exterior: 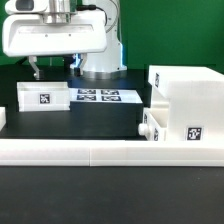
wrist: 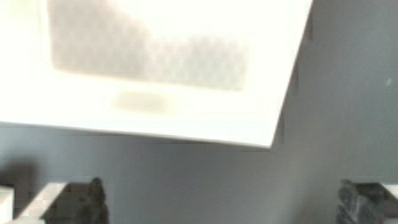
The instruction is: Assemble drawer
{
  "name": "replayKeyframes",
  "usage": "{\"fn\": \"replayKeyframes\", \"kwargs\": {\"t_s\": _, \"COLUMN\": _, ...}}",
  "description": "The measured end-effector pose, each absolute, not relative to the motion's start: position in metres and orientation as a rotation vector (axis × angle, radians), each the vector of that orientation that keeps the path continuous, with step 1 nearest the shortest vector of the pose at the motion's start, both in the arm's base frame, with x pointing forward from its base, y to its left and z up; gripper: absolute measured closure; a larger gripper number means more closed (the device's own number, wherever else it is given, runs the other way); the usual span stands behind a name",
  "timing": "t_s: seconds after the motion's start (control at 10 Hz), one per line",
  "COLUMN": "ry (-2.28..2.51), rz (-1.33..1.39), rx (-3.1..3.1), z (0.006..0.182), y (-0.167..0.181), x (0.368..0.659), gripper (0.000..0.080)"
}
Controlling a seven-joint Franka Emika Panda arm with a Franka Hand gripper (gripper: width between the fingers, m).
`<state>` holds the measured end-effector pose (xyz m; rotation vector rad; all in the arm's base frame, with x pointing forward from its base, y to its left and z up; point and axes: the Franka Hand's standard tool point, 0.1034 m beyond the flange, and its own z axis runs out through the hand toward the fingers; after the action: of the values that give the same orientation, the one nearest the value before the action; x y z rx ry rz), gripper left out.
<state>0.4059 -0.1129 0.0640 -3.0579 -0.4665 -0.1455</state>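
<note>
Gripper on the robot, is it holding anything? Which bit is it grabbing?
Nothing is held. The gripper is open, its fingers wide apart with only dark table between them. The white box lies clear of them.

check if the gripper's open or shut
Open. In the wrist view the gripper has its fingers far apart, with only dark table between them.

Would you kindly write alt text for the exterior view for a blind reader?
The robot's white hand hangs open above a tagged white box on a black table. The marker board lies beside it; a large white box stands at the exterior view's right.
</note>
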Motion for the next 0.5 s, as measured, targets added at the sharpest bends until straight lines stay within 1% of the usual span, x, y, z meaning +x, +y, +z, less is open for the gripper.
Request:
{"fn": "replayKeyframes", "kwargs": {"t_s": 0.2, "ry": -0.419, "rz": -0.123, "rx": -3.063, "z": 0.0569, "y": -0.1087, "x": 0.3902, "gripper": 0.0150}}
{"fn": "replayKeyframes", "kwargs": {"t_s": 0.5, "ry": -0.427, "rz": -0.124, "rx": -3.061, "z": 0.0572, "y": -0.1090, "x": 0.3916, "gripper": 0.0150}}
